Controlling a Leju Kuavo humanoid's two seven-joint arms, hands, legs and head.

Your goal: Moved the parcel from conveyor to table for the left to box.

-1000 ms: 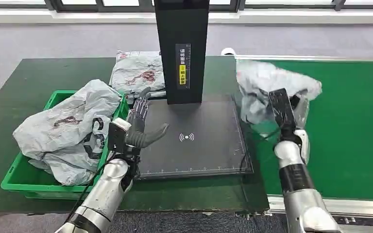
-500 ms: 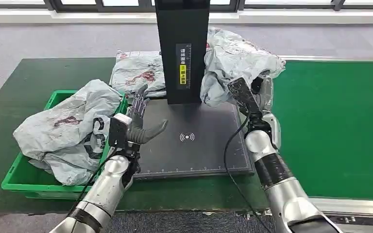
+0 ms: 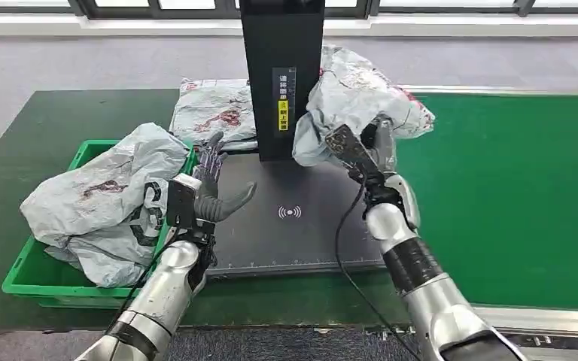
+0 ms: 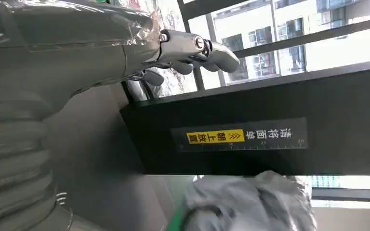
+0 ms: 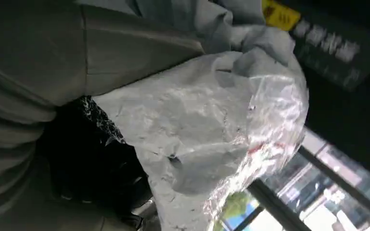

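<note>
We're at the dark green table (image 3: pixel 60 120) with the bright green conveyor belt (image 3: pixel 527 188) on our right; the flat black scanner platform (image 3: pixel 301 226) with its tall black upright post (image 3: pixel 281 75) sits between them

Progress call: roughly halfway. The crumpled grey plastic mailer parcel (image 3: pixel 357 98) is off the belt and airborne, held up just beside the post, above the platform's far right corner. It isn't set down, so the transfer half is not complete and the boxing half hasn't started

Our right hand (image 3: pixel 372 147) grips the parcel from underneath; in the right wrist view the bag (image 5: pixel 212 130) bulges out past the dark fingers wrapped on it

Our left hand (image 3: pixel 214 192) holds nothing, fingers spread and thumb out, waiting over the platform's left edge. In the left wrist view its fingers (image 4: pixel 197 48) are apart clear of the post's yellow label (image 4: pixel 215 136)

The green plastic crate (image 3: pixel 41 282) on the left already has a large grey mailer bag (image 3: pixel 105 199) heaped in it, spilling over the rim. Another flat grey mailer (image 3: pixel 214 113) lies on the table behind the left hand

Left to do, as we judge it: lower the parcel onto the platform within the left hand's reach, release, then left hand takes it into the crate. Crate looks fairly full, so placement may be tight
</note>
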